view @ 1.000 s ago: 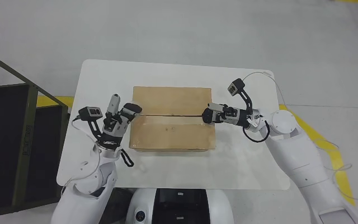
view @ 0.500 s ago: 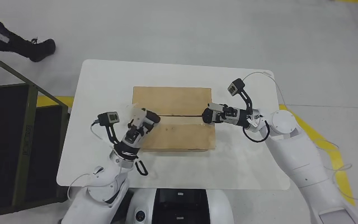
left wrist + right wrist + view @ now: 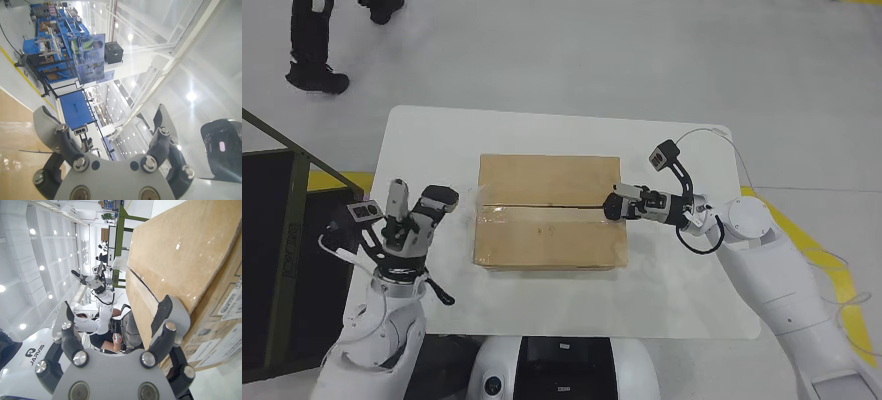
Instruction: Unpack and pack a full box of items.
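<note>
Right pincer spread at box: brown cardboard, flaps closed, taped.

2 white-shelled arms, black wrist cables, grey right gripper, silver screws

**Left arm**: bent at the elbow, with the forearm directed forward along the robot's left side. The wrist is tipped back, so the left gripper points upward and away from the body. Its two fingers are spread wide apart.

**Right arm**: upper arm angled out from the shoulder, with the forearm turned inward toward the robot's midline and held roughly level. The right gripper points sideways toward the left arm. Its fingers are also spread wide, with the ribbed pads facing each other.

The two grippers are well apart.
</note>
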